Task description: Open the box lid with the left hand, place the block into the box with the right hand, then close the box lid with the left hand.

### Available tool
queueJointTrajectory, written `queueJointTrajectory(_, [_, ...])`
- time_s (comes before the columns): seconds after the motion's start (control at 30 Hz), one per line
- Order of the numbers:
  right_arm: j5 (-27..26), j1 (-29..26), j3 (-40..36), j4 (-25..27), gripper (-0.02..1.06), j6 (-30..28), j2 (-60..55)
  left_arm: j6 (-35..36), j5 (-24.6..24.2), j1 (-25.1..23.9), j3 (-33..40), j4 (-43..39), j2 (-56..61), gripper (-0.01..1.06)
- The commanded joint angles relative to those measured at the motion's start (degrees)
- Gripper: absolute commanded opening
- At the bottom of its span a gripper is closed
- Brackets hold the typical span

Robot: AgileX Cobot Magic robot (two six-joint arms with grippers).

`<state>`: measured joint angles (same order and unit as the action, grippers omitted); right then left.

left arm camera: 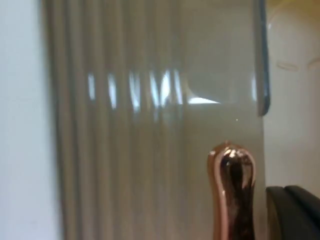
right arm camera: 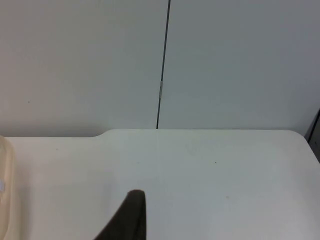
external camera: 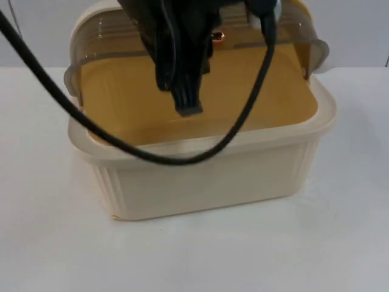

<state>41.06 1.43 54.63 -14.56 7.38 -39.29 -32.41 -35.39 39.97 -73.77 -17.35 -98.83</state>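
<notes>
cream box with its lid raised, a black gripper hanging over the opening.

the box sits mid-table, long side across the top view; no label or writing readable on it. its translucent lid stands up at the far edge. the left gripper points down over the yellowish inside; i cannot tell how its fingers stand. the left wrist view adds the ribbed lid up close and a copper-coloured knob. the right wrist view adds bare table, grey partition wall and the box's edge; a black fingertip, state unclear.

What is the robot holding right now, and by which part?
Cannot be told. The left gripper hangs over the open box beside its raised lid. The right gripper, over the table, carries nothing visible.
</notes>
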Motion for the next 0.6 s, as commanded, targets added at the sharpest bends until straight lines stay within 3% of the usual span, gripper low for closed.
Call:
queueJointTrajectory(0.0, [-0.2, 0.0, 0.5, -0.1, 1.04, -0.3, 0.2, -2.2, -3.4, -2.4, -1.7, 4.5, 0.0, 0.0])
queueJointTrajectory(0.37, [-0.2, 0.0, 0.5, -0.1, 1.04, -0.3, 0.2, -2.2, -3.6, -6.1, -3.2, 6.2, 0.0, 0.0])
queueJointTrajectory(0.57, [0.4, 0.0, 0.5, -0.1, 1.04, -0.3, 0.2, -2.5, -8.7, -5.6, -3.2, 12.1, 0.2, 0.0])
